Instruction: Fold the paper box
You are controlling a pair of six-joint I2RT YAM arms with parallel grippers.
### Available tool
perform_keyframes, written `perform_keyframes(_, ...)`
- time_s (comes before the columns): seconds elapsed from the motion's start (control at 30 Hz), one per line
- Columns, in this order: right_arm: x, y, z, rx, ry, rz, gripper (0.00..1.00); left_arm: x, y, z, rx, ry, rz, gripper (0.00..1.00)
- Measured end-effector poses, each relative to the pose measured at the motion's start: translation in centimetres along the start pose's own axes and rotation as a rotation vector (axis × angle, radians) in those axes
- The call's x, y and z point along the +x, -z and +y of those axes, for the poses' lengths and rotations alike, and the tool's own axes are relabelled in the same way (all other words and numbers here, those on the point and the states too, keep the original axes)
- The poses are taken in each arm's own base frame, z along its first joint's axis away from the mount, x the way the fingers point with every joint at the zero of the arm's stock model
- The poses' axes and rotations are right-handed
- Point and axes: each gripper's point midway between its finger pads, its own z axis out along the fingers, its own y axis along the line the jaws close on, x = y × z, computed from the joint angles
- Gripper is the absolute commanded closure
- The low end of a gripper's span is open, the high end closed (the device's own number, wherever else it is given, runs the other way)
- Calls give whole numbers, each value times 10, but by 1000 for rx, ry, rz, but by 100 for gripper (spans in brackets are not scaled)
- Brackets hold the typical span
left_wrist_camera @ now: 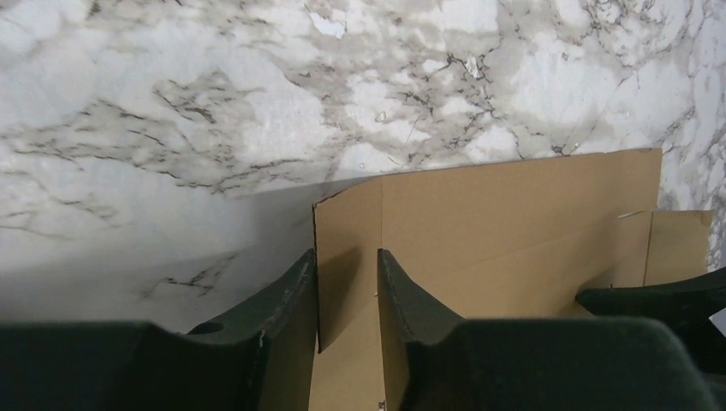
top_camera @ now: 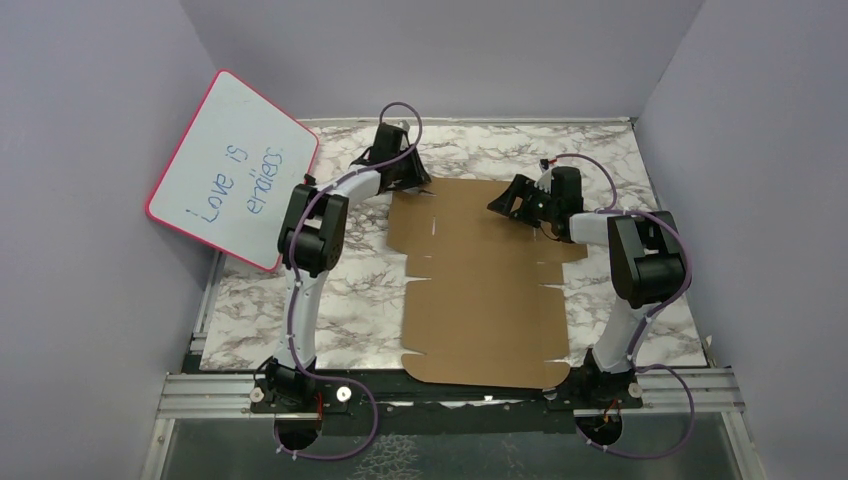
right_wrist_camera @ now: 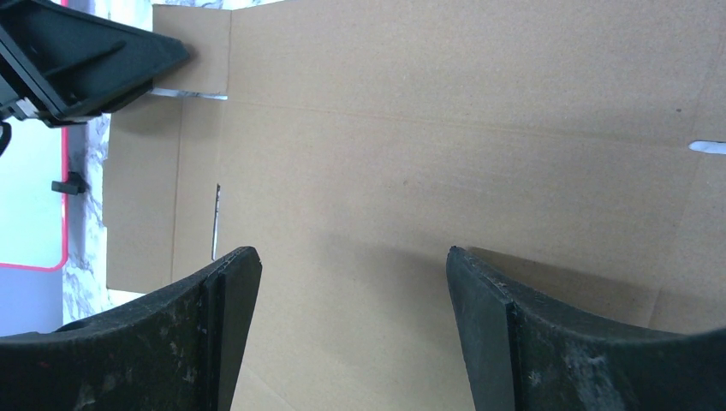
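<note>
Brown-cardboard paper box (top_camera: 480, 300): straddling its far-left corner w/ L gripper (left_wrist_camera: 346, 257), clamped or not, can't tell; hovering R gripper (right_wrist_camera: 351, 255) over far panel, jaws apart.

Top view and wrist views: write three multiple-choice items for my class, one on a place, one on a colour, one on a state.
1. The paper box lies: A on the table; B against the wall; C in the air.
2. The whiteboard has a frame that is: A green; B pink; C black.
3. The right gripper is: A shut on a flap; B out of view; C open.
Answers: 1 A, the sheet spreads over the marble top; 2 B, a pink edge rings the white; 3 C, a wide gap shows between its fingers, nothing held.
</note>
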Motion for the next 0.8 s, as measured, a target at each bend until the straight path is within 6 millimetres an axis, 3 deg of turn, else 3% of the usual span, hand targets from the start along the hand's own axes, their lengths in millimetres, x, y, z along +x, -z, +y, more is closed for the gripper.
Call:
perform_keyframes(0.17,0,0,0,0,0,0,15,15,-3,-6,3,-17,25,83)
perform_keyframes(0.27,1,-1,1,1,3,0,15,26,-6,-15,-17,-78,32,98)
perform_keyframes(0.73,2,-4,3,15,28,-5,15,18,0,-37,-251,-346,-56,100)
perform_keyframes(0.8,2,-4,3,15,28,-5,15,18,1,-38,-272,-371,-61,92)
